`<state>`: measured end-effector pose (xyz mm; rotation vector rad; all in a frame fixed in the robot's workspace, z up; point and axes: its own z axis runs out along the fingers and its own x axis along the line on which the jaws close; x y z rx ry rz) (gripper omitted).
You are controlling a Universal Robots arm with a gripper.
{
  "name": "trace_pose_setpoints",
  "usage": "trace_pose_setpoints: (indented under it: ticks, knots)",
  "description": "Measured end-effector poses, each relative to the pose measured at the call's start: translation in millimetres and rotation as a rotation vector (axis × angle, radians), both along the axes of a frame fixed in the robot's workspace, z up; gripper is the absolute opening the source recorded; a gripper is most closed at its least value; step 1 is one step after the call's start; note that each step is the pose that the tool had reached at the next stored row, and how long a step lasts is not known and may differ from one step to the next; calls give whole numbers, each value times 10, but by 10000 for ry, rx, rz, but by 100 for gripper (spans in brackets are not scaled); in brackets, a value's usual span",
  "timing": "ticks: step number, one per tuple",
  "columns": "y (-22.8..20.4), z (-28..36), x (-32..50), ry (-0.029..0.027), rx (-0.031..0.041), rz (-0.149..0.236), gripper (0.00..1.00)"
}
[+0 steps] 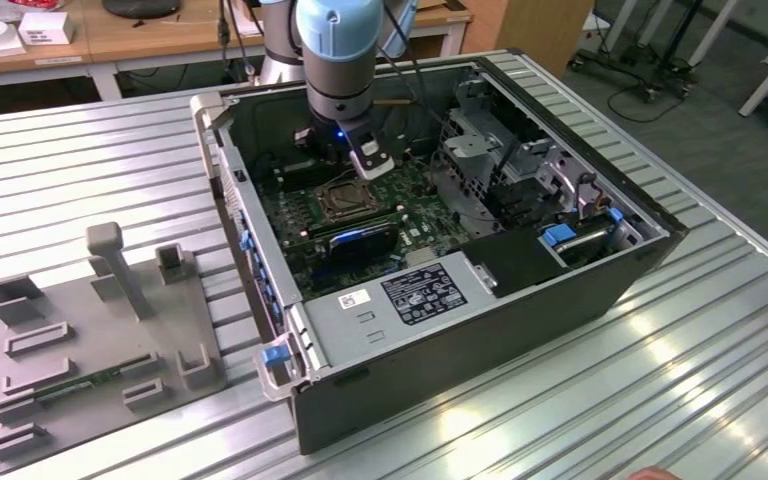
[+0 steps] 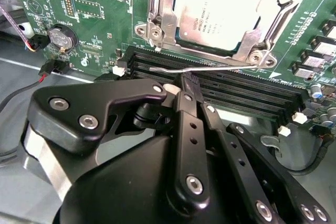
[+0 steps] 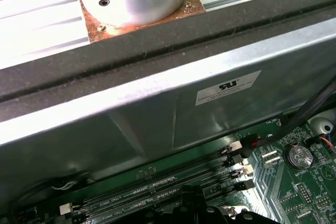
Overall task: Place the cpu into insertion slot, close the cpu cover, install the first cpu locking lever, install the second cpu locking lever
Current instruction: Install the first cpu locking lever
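- Gripper (image 2: 186, 85): black jointed linkage fingers are reaching down inside the open computer case (image 1: 491, 330), tips converging narrow over the memory slots (image 2: 220, 90). Tips are sitting at the near end of a locking lever (image 2: 202, 68); they are shut and not clamping it.
- That lever is a thin bright steel wire rod, long axis slanting across above the nearest memory slots, with its far end tucked at the socket's corner screw.
- Cpu (image 2: 218, 11): flat square, matte tan-silver metal top with print on it, lying face up and flat in the insertion slot (image 2: 210, 51).
- Cpu cover (image 2: 167, 14): thin silvery stamped frame, appearing folded down around the chip, so the chip top is showing through its square window. Corner screws are visible at the near side.
- Green circuit board (image 2: 100, 3) is surrounding the socket; a round silver coin cell (image 2: 59, 39) in a black holder is sitting well apart from it.
- In the exterior view the grey-blue arm (image 1: 337, 60) is coming down vertically into the case, with the gripper (image 1: 357, 160) right over the socket (image 1: 341, 200).
- Case is lying on its side on a ribbed aluminium table (image 1: 704, 380); a grey slotted fixture plate (image 1: 91, 350) is sitting at the exterior view's left.
- First wrist view: the case's brushed steel wall (image 3: 157, 119) is standing just beside the long black memory slots (image 3: 157, 187).
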<state>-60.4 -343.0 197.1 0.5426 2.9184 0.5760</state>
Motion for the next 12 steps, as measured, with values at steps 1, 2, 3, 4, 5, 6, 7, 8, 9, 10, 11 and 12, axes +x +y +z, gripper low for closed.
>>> trace_pose_setpoints:
  ticks: [1, 2, 3, 4, 5, 6, 7, 8, 9, 10, 11, 12]
  knots:
    - [0, 0, 0, 0, 1, 0, 11]
    - [0, 0, 0, -1, 0, 0, 11]
    - [0, 0, 0, 0, 1, 0, 11]
    - [0, 0, 0, -1, 0, 0, 11]
    - [0, 0, 0, 0, 0, 0, 11]
    - [0, 1, 0, -1, 1, 0, 11]
    - [0, 7, 0, 0, 0, 0, 11]
    - [0, 18, 0, 1, 0, 0, 11]
    - [0, 35, 0, 0, 2, 0, 11]
    - [0, 52, 0, -1, 2, 0, 11]
    - [0, 63, 0, -1, 2, 0, 11]
    - [0, 72, 0, -1, 2, 0, 11]
